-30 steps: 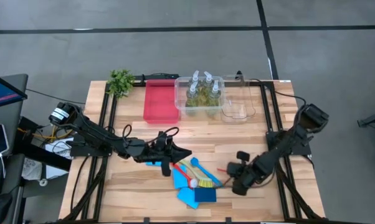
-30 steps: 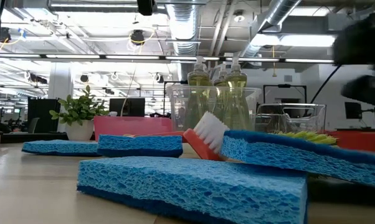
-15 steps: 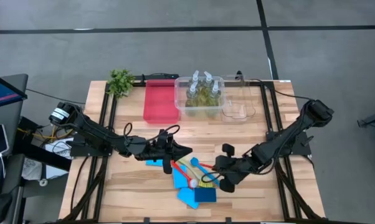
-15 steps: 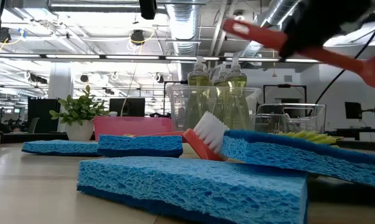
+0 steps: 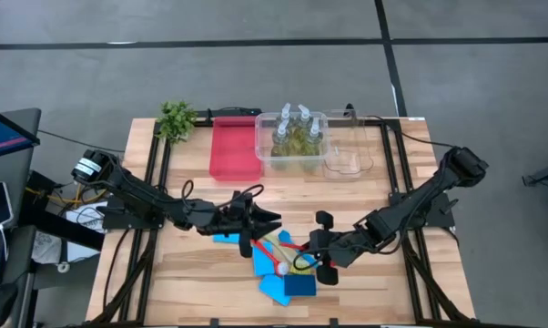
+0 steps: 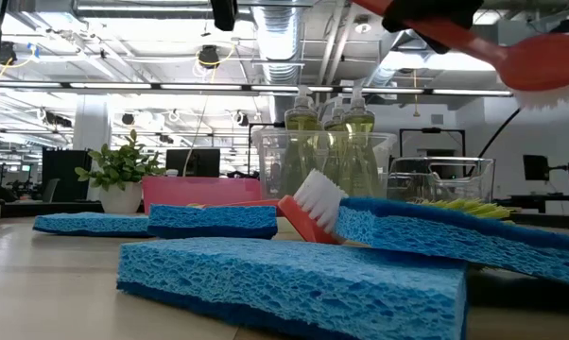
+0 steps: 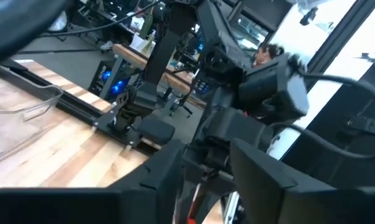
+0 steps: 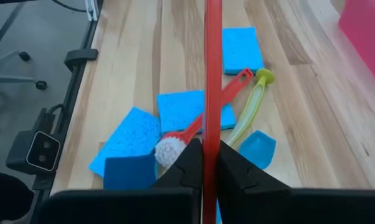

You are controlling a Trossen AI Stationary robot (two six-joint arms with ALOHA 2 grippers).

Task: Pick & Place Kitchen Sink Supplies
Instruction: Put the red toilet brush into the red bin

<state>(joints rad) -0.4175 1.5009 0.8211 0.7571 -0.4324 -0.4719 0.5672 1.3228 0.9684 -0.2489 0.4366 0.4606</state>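
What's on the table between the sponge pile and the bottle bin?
High view: only bare wood lies between the sponges and the bin holding the bottles. No supplies lie in that stretch.

No text, label, brand or number seems readable anywhere, though the distant room is indistinct.

From the sponges (image 5: 283,273) heaped at the table's (image 5: 192,273) front, I see the tray (image 5: 234,148) behind, bottles (image 5: 297,132) in a bin (image 5: 265,157) rightward.
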